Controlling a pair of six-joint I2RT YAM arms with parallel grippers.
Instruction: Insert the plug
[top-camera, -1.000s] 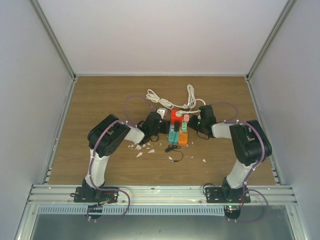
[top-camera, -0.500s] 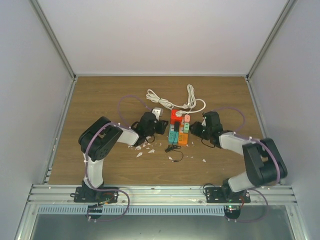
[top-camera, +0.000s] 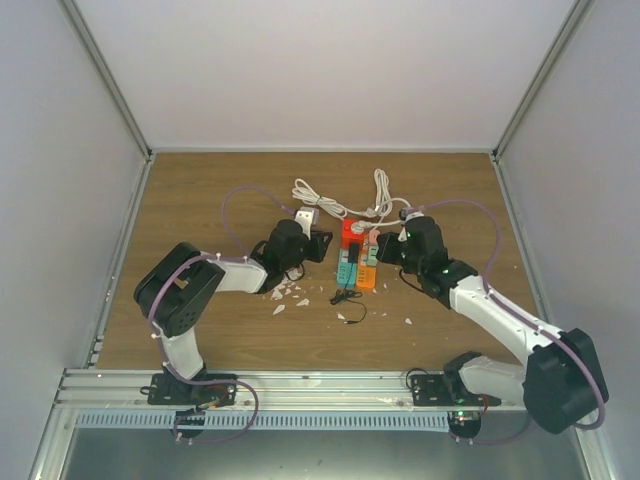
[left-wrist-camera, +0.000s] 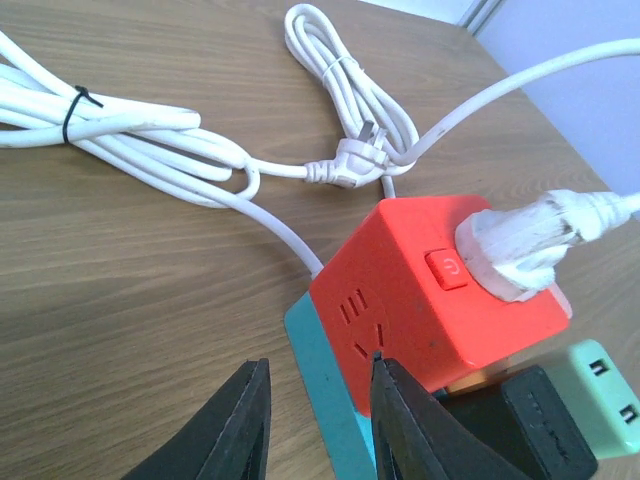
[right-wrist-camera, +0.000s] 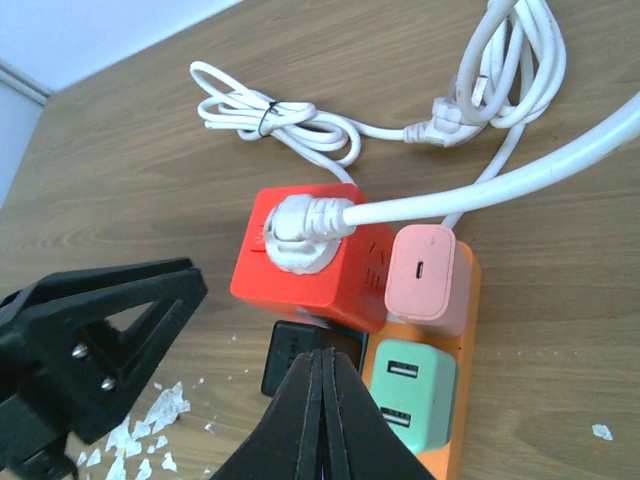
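**Entry: plug job, status at this moment**

1. Plug: white, seated in the top face of the red cube, next to the cube's switch. Its cord ran off to the side. No pins showed in either wrist view.
2. L gripper: fingers a little apart with nothing between them. It was just beside the cube's side face.
3. R gripper: fingers pressed together, empty. It was near the black adapter, on the near side of the cube.
4. Spare cord: tied in a bundle, lying loose on the table behind the cube.
5. Strip: orange, carrying pink and green adapters beside the cube.

Progress, as we judged it: insertion approx. complete and the plug released. Left to do: prob. only a seating check and getting both arms clear.
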